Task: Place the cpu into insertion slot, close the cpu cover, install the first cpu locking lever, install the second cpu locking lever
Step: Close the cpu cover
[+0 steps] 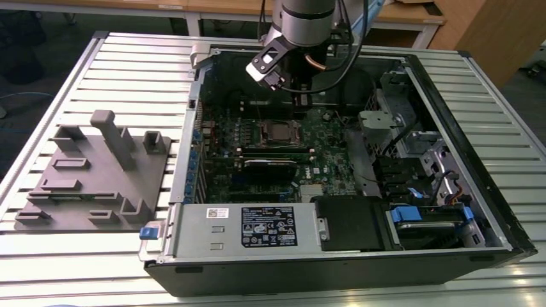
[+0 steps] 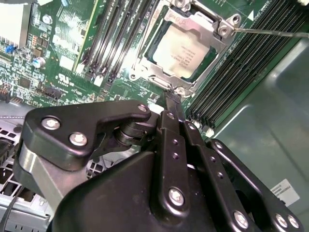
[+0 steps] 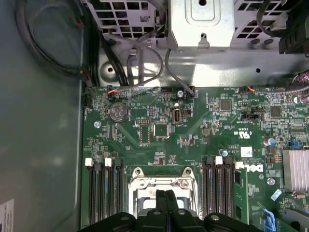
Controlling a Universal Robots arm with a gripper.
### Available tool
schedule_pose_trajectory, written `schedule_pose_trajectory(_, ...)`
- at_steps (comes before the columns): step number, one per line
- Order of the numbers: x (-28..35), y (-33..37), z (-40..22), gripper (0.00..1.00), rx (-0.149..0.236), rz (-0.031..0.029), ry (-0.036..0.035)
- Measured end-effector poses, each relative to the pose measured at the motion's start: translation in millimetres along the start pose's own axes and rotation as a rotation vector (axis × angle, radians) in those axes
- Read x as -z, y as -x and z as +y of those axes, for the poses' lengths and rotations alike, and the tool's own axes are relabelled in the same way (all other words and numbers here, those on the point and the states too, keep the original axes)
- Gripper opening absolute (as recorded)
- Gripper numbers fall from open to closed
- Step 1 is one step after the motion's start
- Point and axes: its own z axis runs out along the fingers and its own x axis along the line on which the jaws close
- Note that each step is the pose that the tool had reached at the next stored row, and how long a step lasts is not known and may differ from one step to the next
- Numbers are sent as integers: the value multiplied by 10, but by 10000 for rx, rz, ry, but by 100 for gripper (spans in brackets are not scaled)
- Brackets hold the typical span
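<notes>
I am holding my claw inside the open computer case on the table, fingers clenched together on nothing, tips just beside the insertion slot. The cpu is sitting in that slot, with the cpu cover lying down over its edges. The second wrist view is showing a thin lever jutting past the cover's corner; the first wrist view is showing a coin battery on the motherboard.

Silver-tan cpu, grey cpu cover — green motherboard, black tool, pale ribbed table.
</notes>
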Motion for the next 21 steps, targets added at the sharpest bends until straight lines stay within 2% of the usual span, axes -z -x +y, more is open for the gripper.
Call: schedule_pose_trajectory(21,9,3,-116,10,0,0,17)
